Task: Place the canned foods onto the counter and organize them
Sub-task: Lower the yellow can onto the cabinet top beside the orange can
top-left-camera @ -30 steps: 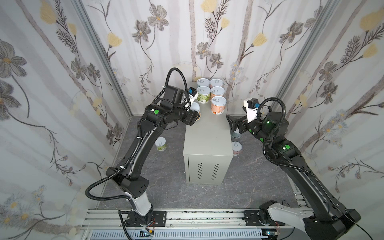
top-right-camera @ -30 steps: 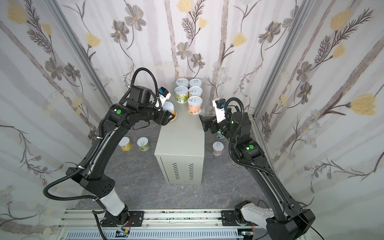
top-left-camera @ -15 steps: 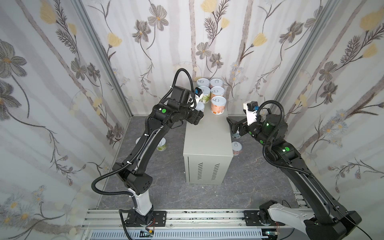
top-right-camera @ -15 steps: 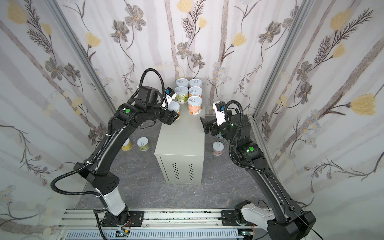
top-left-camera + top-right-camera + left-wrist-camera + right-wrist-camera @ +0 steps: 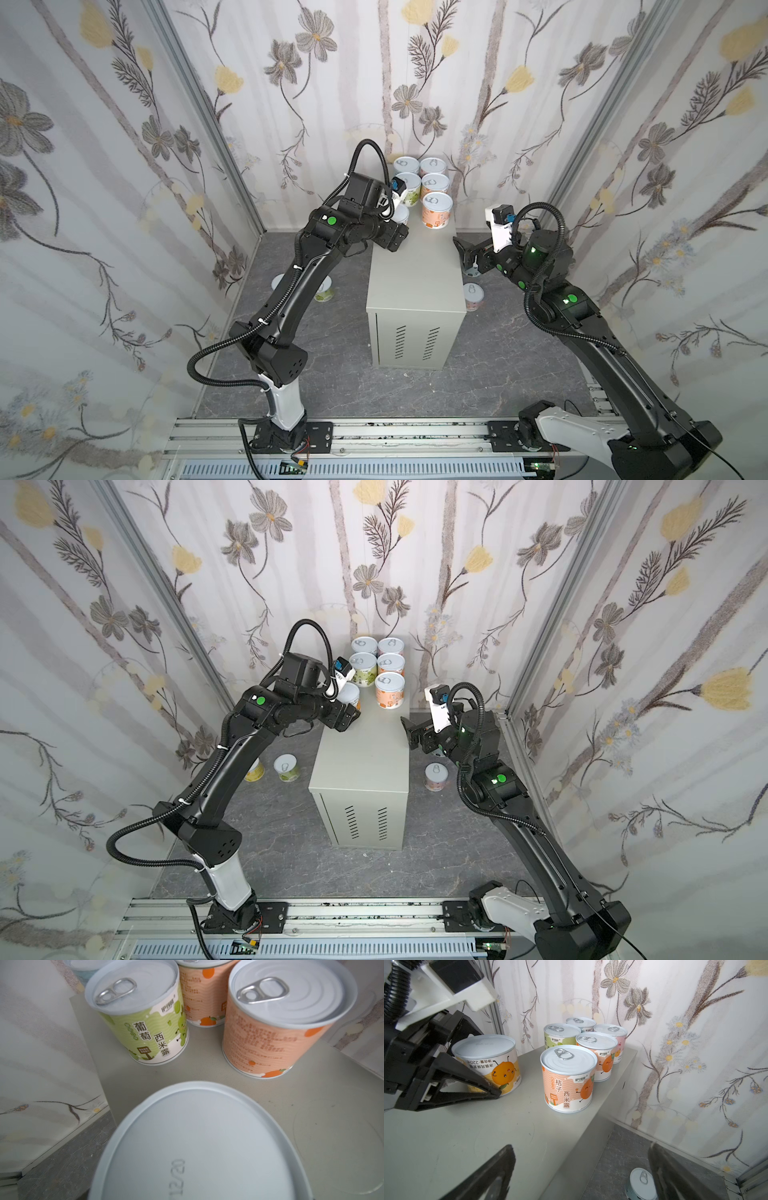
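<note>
The counter [image 5: 415, 282] [image 5: 361, 762] carries several upright canned foods at its far end, the nearest an orange can [image 5: 437, 208] [image 5: 568, 1080] beside a green can [image 5: 141, 1022] [image 5: 560, 1036]. Left of the orange one a yellow-orange can [image 5: 485, 1064] [image 5: 197, 1147] [image 5: 348, 694] stands upside down on the counter. My left gripper [image 5: 481, 1061] [image 5: 395, 232] is open, its jaws spread on either side of this can. My right gripper [image 5: 581, 1178] [image 5: 465, 253] hangs open and empty over the counter's right edge.
More cans stand on the dark floor: a green one [image 5: 287, 767] and a yellow one [image 5: 254, 771] left of the counter, a pink one [image 5: 436, 776] and a pale blue one [image 5: 641, 1184] to its right. Floral walls close in on three sides.
The left arm moved the upside-down can to the right, toward the orange can, beside the row, and its jaws have spread. The right arm has barely moved.
</note>
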